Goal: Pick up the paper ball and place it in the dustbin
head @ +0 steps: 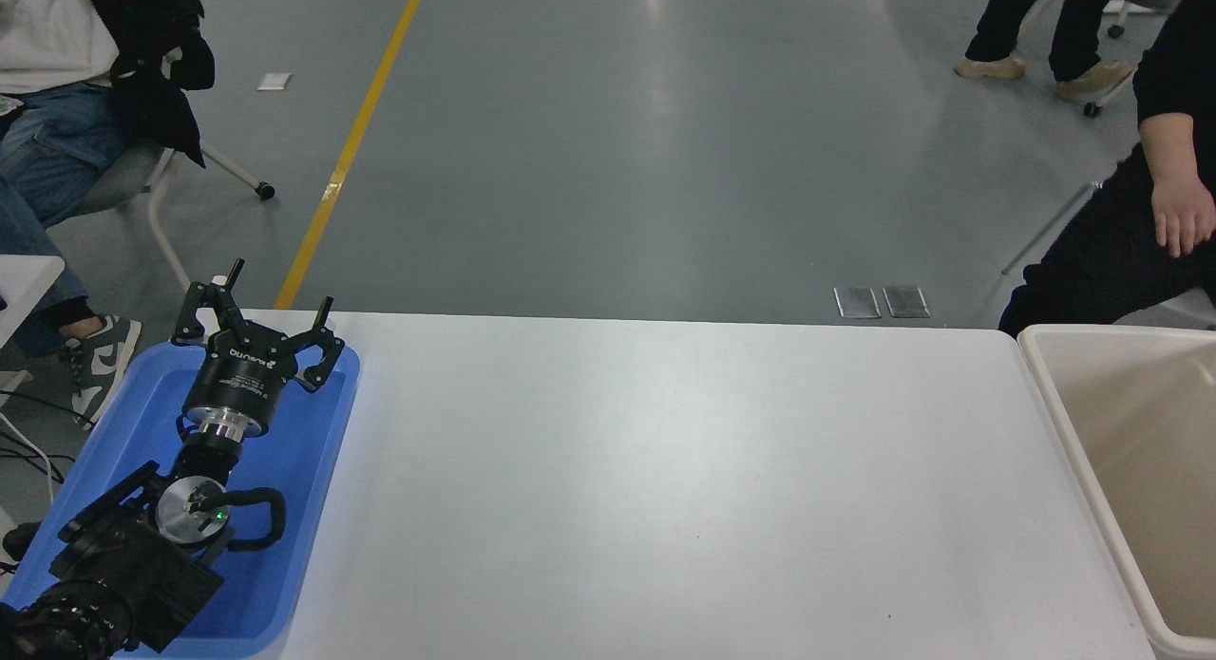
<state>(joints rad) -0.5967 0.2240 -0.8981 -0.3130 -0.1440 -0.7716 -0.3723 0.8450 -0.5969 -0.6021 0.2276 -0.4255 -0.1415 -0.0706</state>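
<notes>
One gripper shows, the left gripper (pixel 258 326), fingers splayed wide over the blue tray (pixel 313 489); with no paper ball visible, any grab risks missing the dustbin (pixel 1045 356).

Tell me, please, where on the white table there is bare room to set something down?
The white table is bare from the shallow blue plastic tray at its left edge across to the large cream-beige plastic dustbin at its right. Only the tray is crowded: the parked left gripper and its black arm fill it.
</notes>
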